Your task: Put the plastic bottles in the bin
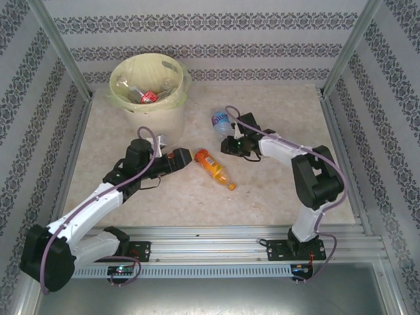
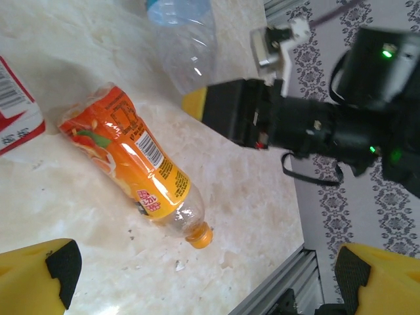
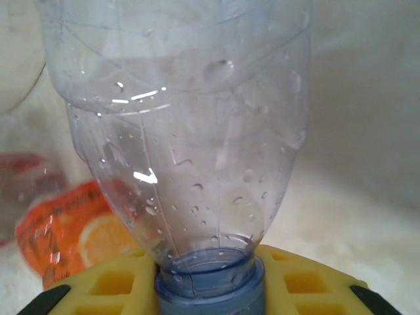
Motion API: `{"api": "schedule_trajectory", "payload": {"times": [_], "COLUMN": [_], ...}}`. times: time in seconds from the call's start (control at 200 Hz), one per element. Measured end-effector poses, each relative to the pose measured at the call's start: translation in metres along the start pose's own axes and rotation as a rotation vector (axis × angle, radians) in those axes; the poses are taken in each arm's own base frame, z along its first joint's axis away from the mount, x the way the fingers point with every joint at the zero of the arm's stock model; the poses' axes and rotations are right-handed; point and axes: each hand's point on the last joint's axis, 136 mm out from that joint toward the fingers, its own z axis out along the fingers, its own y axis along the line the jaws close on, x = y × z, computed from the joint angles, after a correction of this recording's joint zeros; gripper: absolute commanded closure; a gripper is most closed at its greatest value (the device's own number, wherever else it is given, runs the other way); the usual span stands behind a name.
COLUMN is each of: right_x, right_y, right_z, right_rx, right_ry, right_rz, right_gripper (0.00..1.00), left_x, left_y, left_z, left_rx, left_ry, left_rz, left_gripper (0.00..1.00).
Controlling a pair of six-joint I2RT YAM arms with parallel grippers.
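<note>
Clearing partly done: a few bottles [image 1: 146,95] lie in bin [image 1: 157,119], far left. Right gripper [image 1: 230,136] clamped on blue-label bottle [image 1: 221,121] at neck, centre. Left gripper [image 1: 186,159] spread wide beside orange bottle [image 1: 214,168] lying on table [image 1: 275,197]. Both bottles left to bin.

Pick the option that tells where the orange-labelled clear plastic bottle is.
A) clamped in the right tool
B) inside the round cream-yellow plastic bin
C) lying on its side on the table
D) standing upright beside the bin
C: the orange-labelled clear plastic bottle lies on its side on the pale marbled table, while the right tool grips a clear blue-labelled bottle instead.
</note>
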Motion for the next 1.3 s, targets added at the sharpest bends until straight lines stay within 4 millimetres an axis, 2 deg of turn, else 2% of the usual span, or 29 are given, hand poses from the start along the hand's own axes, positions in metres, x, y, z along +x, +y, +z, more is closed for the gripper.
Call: {"api": "schedule_trajectory", "payload": {"times": [0.205,0.325,0.555,0.669,0.814,1.119,1.199,1.299], "right_x": [0.025,0.038,0.079,0.098,0.111,0.128,0.128,0.128], "right_y": [0.009,0.025,0.059,0.068,0.072,0.073,0.073,0.073], "right_z": [-0.049,-0.077,-0.109,-0.118,-0.127,-0.126,-0.125,-0.125], "right_rx": [-0.044,-0.090,-0.181,-0.206,-0.229,-0.232,-0.229,-0.227], "right_ry": [-0.025,-0.035,0.019,0.047,0.050,0.079,0.079,0.077], "right_rz": [-0.053,-0.094,-0.184,-0.210,-0.219,-0.224,-0.224,-0.225], "right_gripper": [0.77,0.77,0.77,0.76,0.76,0.74,0.73,0.67], "left_x": [0.002,-0.002,-0.018,-0.026,-0.033,-0.037,-0.037,-0.037], "left_y": [-0.003,-0.014,-0.033,-0.041,-0.047,-0.055,-0.055,-0.055], "left_z": [0.030,0.049,0.082,0.092,0.096,0.095,0.095,0.095], "left_rx": [0.024,0.058,0.168,0.211,0.248,0.285,0.286,0.287], "left_ry": [0.035,0.041,0.000,-0.021,-0.041,-0.048,-0.046,-0.043], "left_rz": [-0.062,-0.080,-0.087,-0.092,-0.100,-0.135,-0.143,-0.145], "left_gripper": [0.00,0.00,0.00,0.00,0.01,0.29,0.34,0.37]}}
